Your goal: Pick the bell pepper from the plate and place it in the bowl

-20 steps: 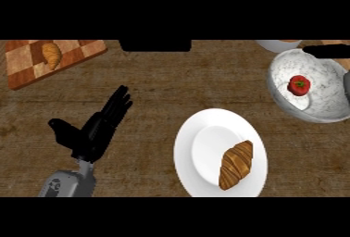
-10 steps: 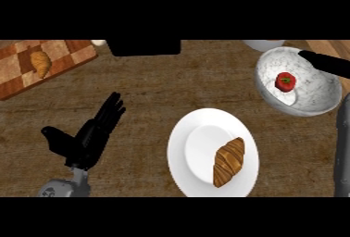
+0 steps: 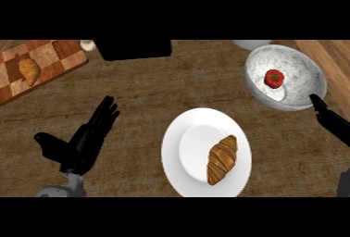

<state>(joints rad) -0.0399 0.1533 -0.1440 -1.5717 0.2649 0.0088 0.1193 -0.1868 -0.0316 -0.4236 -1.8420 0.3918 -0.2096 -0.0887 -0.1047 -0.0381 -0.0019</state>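
A red bell pepper (image 3: pixel 274 78) lies inside the marbled grey bowl (image 3: pixel 301 69) at the upper right. The white plate (image 3: pixel 198 139) in the middle carries only a croissant (image 3: pixel 222 159). My left hand (image 3: pixel 80 139) rests open at the lower left, fingers straight and pointing up. Of my right hand (image 3: pixel 328 118) straight dark fingers show at the right edge, just below the bowl's rim, holding nothing.
A checkered cutting board (image 3: pixel 34 69) with a second croissant (image 3: pixel 29 70) sits at the upper left. A dark box (image 3: pixel 135 48) stands at the top centre, and a white object (image 3: pixel 250 43) peeks in behind the bowl.
The view has shifted, so the bowl, plate and board appear further left. My right hand has drawn back from over the bowl toward the right edge. The pepper stays in the bowl.
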